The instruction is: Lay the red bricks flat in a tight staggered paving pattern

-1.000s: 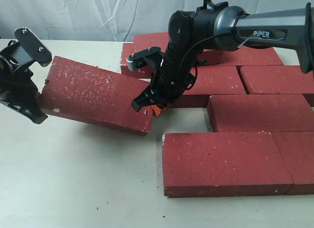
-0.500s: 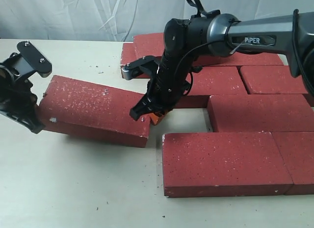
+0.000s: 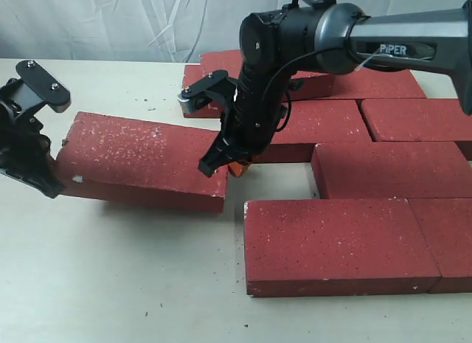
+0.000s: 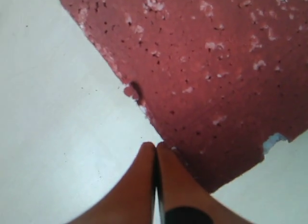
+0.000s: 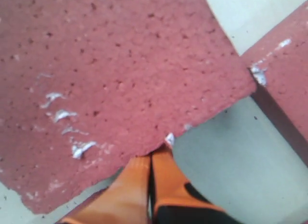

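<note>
Both hands closed, orange fingertips pressed together, nothing clamped between them. Left hand (image 4: 155,154) has its tips against the left end of the loose dark-red rectangular paver brick (image 3: 140,162), next to a chipped corner with a white spot. Right hand (image 5: 150,162) has its tips on the edge at the same brick's right end; in the exterior view it (image 3: 236,167) comes down from the black arm (image 3: 295,40) that reaches across the middle. That brick is held up off the pale surface between the two hands, broad face up, skewed against the rows, with its right end near the open gap. Laid red bricks (image 3: 391,170) sit flat to the right in staggered rows, tight side by side, and the front-row brick (image 3: 339,243) is just beside the loose one's near right corner, not touching. White cloth backdrop (image 3: 110,26) behind.
</note>
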{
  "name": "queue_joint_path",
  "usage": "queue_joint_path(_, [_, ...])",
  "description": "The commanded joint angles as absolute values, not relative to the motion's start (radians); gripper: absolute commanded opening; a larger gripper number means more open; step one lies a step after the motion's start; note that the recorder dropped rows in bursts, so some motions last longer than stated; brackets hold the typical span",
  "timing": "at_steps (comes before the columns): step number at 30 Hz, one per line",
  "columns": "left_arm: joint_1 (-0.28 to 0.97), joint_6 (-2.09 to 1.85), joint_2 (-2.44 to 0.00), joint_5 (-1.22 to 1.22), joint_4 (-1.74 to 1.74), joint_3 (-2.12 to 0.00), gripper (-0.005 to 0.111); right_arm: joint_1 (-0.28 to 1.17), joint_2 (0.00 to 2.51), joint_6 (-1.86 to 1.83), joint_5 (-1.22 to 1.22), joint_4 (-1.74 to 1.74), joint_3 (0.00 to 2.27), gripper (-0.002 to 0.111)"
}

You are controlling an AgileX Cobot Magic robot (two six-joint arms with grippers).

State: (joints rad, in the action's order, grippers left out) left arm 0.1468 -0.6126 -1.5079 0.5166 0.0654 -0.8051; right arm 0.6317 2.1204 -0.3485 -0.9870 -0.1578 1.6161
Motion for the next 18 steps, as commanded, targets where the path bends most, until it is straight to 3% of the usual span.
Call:
queue_joint_path(1, [0.095,-0.605,-1.500,0.492,0.096,-0.806,0.000,0.640,2.075,-0.337,-0.999,-0.114,1.623,-0.001])
queue_joint_path(6, [0.080,-0.609,-1.500,0.485,0.132,-0.806,0.000,0.640,2.094,-0.341,-0.946,-0.087,1.623,-0.001])
queue_joint_path(12, [0.080,-0.607,-1.500,0.315,0.197,-0.806,0.000,0.629,2.097,-0.318,-0.709,-0.100,1.623,-0.001])
queue_joint_path(18, [0.080,-0.607,-1.500,0.307,0.206,-0.806,0.000,0.609,2.216,-0.373,-0.564,-0.064,1.664,-0.001])
